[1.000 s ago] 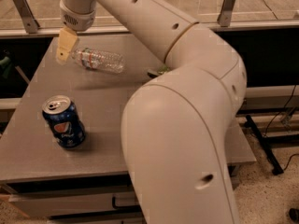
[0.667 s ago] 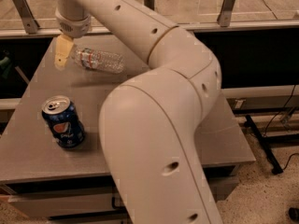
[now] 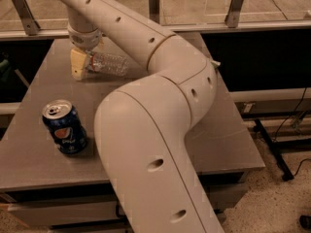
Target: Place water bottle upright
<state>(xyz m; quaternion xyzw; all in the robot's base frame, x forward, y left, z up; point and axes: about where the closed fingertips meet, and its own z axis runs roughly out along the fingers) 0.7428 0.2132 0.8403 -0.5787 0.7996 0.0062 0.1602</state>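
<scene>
Camera view, the only view available.

1. Gripper. I see the gripper (image 3: 81, 66) at the far left of the table (image 3: 228, 140), lowered to just above the surface. It hangs from the wrist of the arm (image 3: 160, 130), which comes in from the upper left, bends at a large elbow in the foreground and fills the middle of the frame. The gripper is still spread wide, not yet pinching anything.

2. Task object. The water bottle (image 3: 109, 63) lies on its side on the far left part of the table, with its long axis running roughly left to right. Its left end meets the gripper, and I cannot tell whether the two touch there. The right end of the bottle stops just short of the arm. The bottle is not upright.

3. Other objects. A blue Pepsi can (image 3: 64, 127) stands upright near the front left of the table, well apart from the bottle and the gripper.

4. Surroundings. A horizontal rail (image 3: 252, 27) with upright posts runs along behind the table. Dark cables (image 3: 296, 115) lie over the floor to the right.
</scene>
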